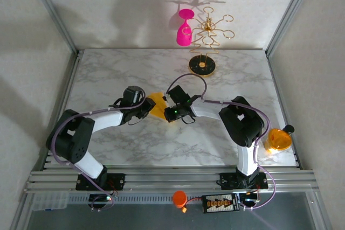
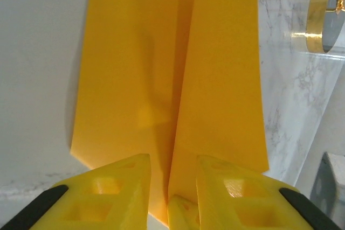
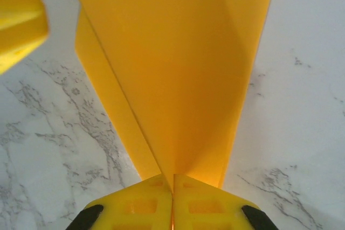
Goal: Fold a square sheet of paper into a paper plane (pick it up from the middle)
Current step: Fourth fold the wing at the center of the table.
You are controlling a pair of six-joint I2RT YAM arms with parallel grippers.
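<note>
The orange-yellow sheet of paper is held off the marble at the table's middle, creased lengthwise into a tapering paper plane shape with a centre fold. In the right wrist view the paper narrows down into my right gripper, which is shut on its folded end. Seen from the left wrist, two flaps of the paper rise from between the fingers of my left gripper. Its jaws stand apart on either side of the fold. From above, the left gripper and right gripper face each other across the paper.
A gold stand with a pink wine glass hanging on it stands at the back centre. An orange translucent disc lies by the right edge. Metal frame posts border the table.
</note>
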